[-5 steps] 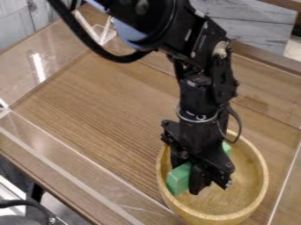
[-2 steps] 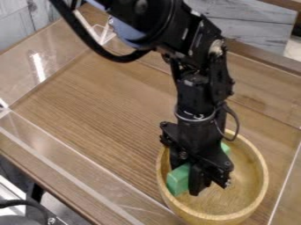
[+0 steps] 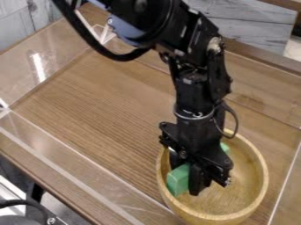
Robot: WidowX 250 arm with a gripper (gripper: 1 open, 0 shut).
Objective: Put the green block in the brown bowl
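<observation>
Gripper [image 3: 198, 182]: is being kept closed on the block, with its black fingers being pointed down into the bowl; the contact itself is being partly hidden by the dark finger parts.
Block [image 3: 178, 179]: is being pinched, it seems, inside the bowl's outline, near the left edge as viewed; its green face is being shown beside the fingertips, and whether the floor of the bowl is being touched cannot be told.
Second green patch [image 3: 223, 148]: is being glimpsed behind the fingers, towards the bowl's far edge; whether it is being formed by the same block cannot be told.
Reason for the grip: the block is presumably being clasped so that it can be let down inside the rim without being dropped from above.
Bowl [image 3: 219, 216]: is being supported by the worktop [image 3: 100, 114] near its lower right corner in the view; a wide opening is being offered to the fingers, presumably so that little accuracy is being demanded.
Arm [image 3: 194, 39]: is being reached in from the top edge of the view, with the wrist being held above the bowl, probably so that the rim is being cleared.
Step in hand: the placing is being carried out, by all appearances, with only release and withdrawal being left.
Risk: the rim is being crowded by the fingers, so the bowl could be nudged on opening.
</observation>
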